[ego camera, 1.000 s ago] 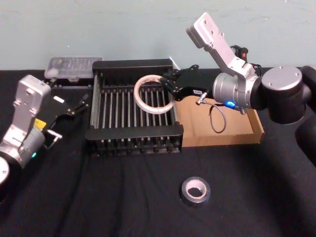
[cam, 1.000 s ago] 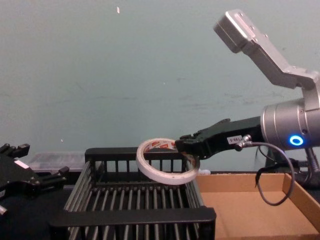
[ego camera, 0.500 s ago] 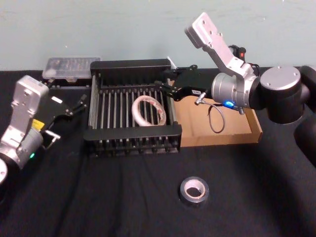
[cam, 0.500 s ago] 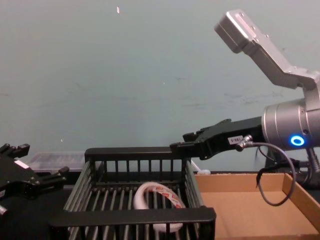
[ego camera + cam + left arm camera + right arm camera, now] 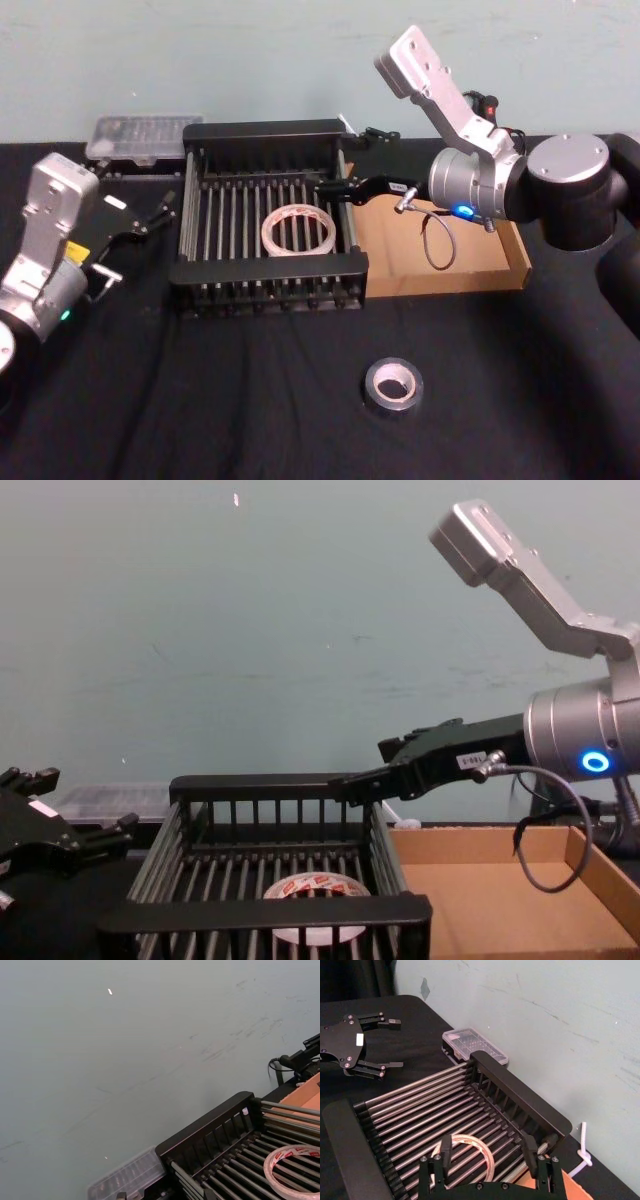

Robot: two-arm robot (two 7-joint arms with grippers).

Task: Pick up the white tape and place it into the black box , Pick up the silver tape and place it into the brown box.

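Note:
The white tape point(image 5: 298, 230) lies flat on the bars inside the black box point(image 5: 268, 270), its red-printed label point(image 5: 310, 887) facing the hole. My right gripper point(image 5: 345, 162) hangs open over the box's far right corner, clear of the roll, which lies below its fingers point(image 5: 445, 1149). The silver tape point(image 5: 393, 387) rests on the black cloth in front, well short of the brown box point(image 5: 470, 250), which sits right of the black box. At the left, my left gripper point(image 5: 150, 212) is parked beside the black box, open and holding nothing point(image 5: 390, 1042).
A clear plastic case point(image 5: 145, 135) lies behind the black box's left corner. A grey cable loop point(image 5: 438, 240) from my right arm dangles over the brown box. Open black cloth surrounds the silver tape.
My right gripper opened and let go of the white tape. The roll fell into the black box, stood tilted half a second ago, and now lies flat.

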